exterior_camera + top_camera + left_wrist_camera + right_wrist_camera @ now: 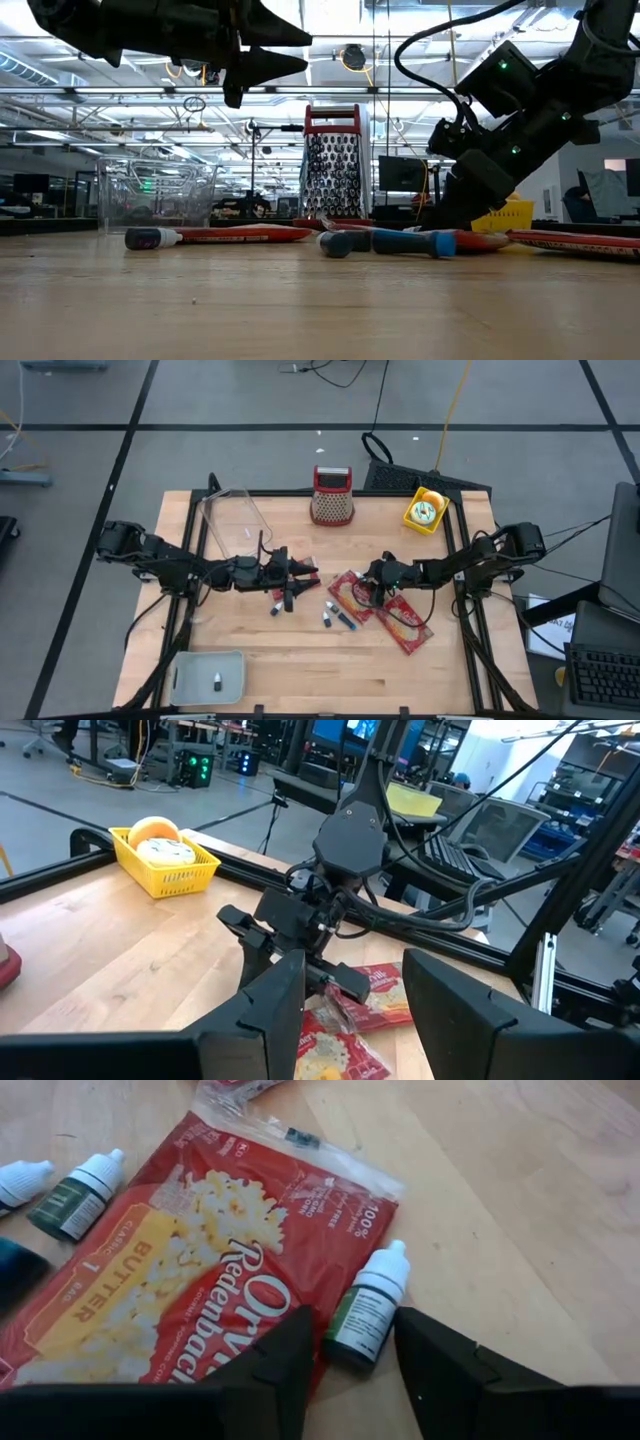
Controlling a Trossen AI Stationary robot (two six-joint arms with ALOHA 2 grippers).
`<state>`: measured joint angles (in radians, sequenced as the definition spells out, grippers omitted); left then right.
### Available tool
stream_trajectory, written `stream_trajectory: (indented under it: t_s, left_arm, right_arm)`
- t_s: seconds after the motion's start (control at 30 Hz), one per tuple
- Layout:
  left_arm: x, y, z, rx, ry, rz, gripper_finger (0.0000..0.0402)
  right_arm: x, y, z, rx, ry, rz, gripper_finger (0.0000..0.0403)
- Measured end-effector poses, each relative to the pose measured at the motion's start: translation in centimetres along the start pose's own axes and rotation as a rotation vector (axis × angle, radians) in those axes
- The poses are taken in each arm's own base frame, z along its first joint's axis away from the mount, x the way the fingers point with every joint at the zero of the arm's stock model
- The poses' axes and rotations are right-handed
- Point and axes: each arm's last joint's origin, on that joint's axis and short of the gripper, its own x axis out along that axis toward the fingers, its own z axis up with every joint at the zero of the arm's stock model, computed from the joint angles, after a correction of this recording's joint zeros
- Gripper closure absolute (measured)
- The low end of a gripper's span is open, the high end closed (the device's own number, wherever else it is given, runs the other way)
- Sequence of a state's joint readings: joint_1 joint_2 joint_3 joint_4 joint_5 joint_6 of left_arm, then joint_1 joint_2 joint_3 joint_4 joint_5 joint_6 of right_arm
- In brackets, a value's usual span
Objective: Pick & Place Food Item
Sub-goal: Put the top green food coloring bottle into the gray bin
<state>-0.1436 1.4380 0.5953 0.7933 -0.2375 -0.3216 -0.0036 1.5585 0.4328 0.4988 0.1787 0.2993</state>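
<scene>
Closing around the small dropper bottle (366, 1313) on the popcorn bag (190, 1270), the right claw (350, 1365), apparently half-spread, could pinch plastic too.

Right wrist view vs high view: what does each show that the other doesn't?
Right wrist only: the right gripper straddling a small green dropper bottle that lies on a red popcorn bag, label readable.

High only: the left gripper hovering, a clear container, grater, yellow basket and grey tray.

Both: popcorn bag and the loose bottles beside it on the wooden table.
</scene>
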Motion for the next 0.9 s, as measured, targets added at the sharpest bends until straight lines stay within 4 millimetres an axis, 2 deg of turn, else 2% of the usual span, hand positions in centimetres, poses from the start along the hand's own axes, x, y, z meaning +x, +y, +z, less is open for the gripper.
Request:
stream_trajectory:
  t_s: [0.23,0.6,0.9]
  left_arm:
    - [0.0,0.02,-0.07,-0.018,0.007,0.002,0.0229]
    - [0.0,0.0,-0.08,-0.021,0.007,0.002,0.0229]
    - [0.0,0.0,-0.07,-0.022,0.007,0.002,0.0229]
  right_arm:
    - [0.0,0.1,0.07,0.002,-0.002,0.026,0.029]
    - [0.01,0.07,0.18,0.008,-0.014,0.029,0.0271]
    - [0.0,0.15,0.48,0.024,-0.044,0.039,0.0272]
